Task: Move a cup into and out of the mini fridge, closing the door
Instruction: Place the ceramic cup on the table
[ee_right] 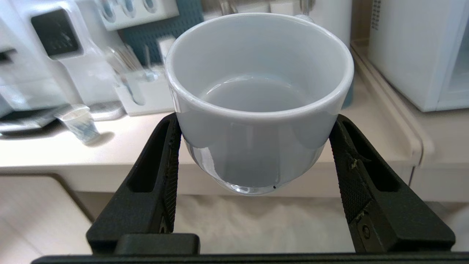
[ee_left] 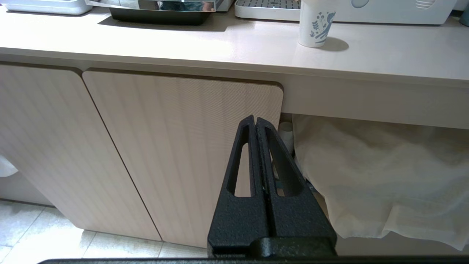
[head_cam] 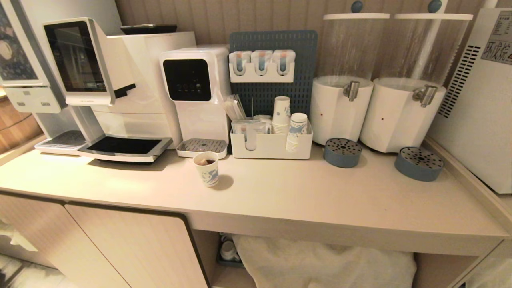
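The small white ceramic cup [ee_right: 258,106] sits upright between the two black fingers of the right claw [ee_right: 256,146], which is clamped on its lower wall from both sides; one finger [ee_right: 161,172] presses one flank, the other the opposite flank. The cup's mouth faces up and its interior appears empty. No handle is visible from this side. The cup is held in the air in front of the beige table [ee_right: 121,146], ahead of its front edge, above white cloth on the shelf below.

The white boxy mini fridge [head_cam: 480,104] stands at the right end of the table, its vented side panel facing the drink dispensers. In the right wrist view a strip of its glass-fronted door [ee_right: 460,69] shows at the frame edge; whether it is fully closed cannot be told.

The left claw [ee_left: 255,121] has its fingers pressed together, holds nothing, and hangs in front of the pale cabinet door [ee_left: 183,146] below the table.

A blue-patterned paper cup [head_cam: 207,169] stands alone near the table's front, before the white water dispenser [head_cam: 198,92].
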Tool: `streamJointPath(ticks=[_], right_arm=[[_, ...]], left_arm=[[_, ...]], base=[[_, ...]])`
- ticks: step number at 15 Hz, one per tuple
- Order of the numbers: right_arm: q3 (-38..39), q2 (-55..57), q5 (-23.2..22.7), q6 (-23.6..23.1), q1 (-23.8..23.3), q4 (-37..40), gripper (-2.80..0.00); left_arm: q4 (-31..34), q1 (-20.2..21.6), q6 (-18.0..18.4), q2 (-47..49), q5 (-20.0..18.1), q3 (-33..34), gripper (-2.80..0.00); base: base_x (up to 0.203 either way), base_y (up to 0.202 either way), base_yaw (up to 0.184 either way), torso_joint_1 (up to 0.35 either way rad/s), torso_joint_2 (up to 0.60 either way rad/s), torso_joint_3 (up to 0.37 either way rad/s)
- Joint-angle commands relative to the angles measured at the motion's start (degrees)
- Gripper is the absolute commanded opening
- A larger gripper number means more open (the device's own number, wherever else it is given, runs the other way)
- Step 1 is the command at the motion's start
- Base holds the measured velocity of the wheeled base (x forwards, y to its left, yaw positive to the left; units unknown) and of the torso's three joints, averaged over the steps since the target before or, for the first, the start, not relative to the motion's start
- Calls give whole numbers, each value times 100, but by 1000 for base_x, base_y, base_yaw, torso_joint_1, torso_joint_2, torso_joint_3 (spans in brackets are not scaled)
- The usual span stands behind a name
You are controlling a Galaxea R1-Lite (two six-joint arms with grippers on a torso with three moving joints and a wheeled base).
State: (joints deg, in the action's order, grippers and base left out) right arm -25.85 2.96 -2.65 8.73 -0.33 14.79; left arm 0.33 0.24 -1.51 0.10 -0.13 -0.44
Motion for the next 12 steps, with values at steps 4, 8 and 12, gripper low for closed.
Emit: streamJointPath(ticks=[4, 8, 12], right_arm=[[-1058, 2825, -38, 70, 62, -406, -280], [-1042, 4975, -1066, -67, 95, -2063, -280], [-268, 6338, -2862, -364, -39, -4148, -280]], left_arm=[[-7, 2, -7, 0, 5, 0, -280], [-16, 2, -42, 8, 5, 9, -280], [-19, 2, -42, 8, 5, 9, -280]], base=[[0, 0, 0, 0, 0, 0], [0, 0, 0, 0, 0, 0], [0, 0, 0, 0, 0, 0]])
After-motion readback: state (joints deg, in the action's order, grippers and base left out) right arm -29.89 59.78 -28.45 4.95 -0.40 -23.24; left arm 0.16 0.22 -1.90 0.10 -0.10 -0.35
